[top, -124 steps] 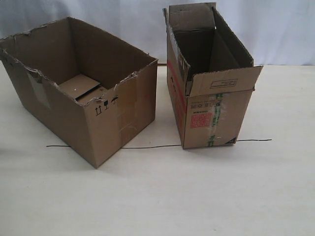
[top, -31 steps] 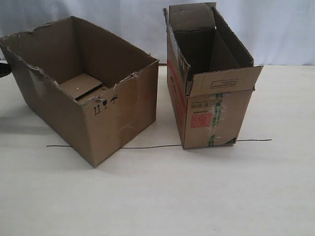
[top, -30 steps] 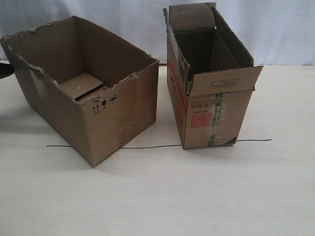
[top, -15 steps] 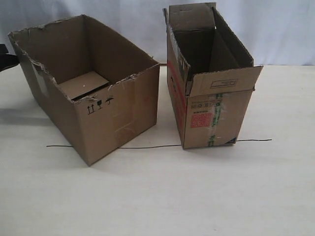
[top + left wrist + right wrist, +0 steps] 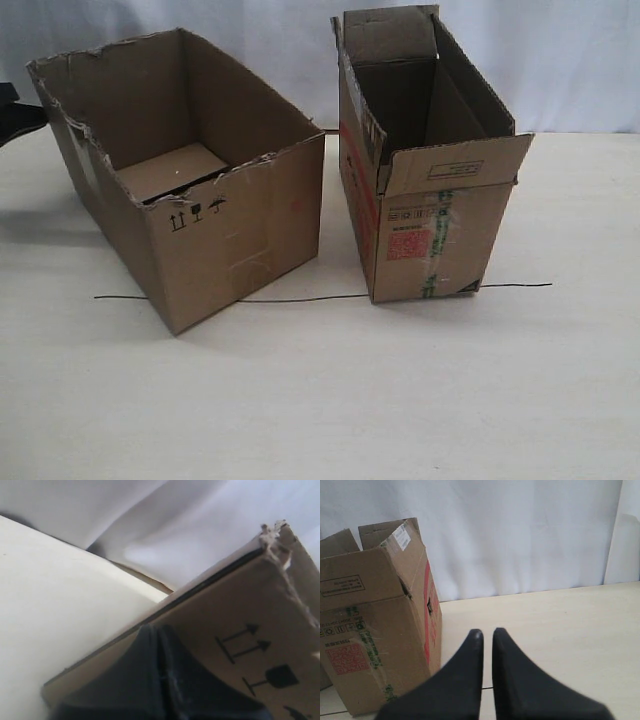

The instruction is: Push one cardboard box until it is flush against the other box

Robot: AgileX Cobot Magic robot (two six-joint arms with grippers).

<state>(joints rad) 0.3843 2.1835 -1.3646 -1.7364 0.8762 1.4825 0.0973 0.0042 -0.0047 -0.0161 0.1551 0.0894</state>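
Gap: narrow wedge separated wide torn-rimmed brown carton (image 5: 230,250) from narrower red-labelled brown carton (image 5: 430,245).
Front, right: cream tabletop (image 5: 330,400) lay open.

The scene was lit brightly and evenly. Soft shadows were cast on the table (image 5: 320,400). The left wrist view was blurred.

Colours: brown cardboard on a cream counter (image 5: 320,400).
cardboard box (image 5: 215,260) plain brown, small black arrow/glass/umbrella symbols (image 5: 195,214) under the rim. other box (image 5: 470,225) brown, red label (image 5: 407,243), red side print (image 5: 358,188), green-marked clear tape (image 5: 438,262), black-outlined print on the front flap (image 5: 455,170). Thin black line (image 5: 300,298) across the counter. Backdrop (image 5: 570,60) white. left fingers (image 5: 135,680) and right fingers (image 5: 465,680) black.
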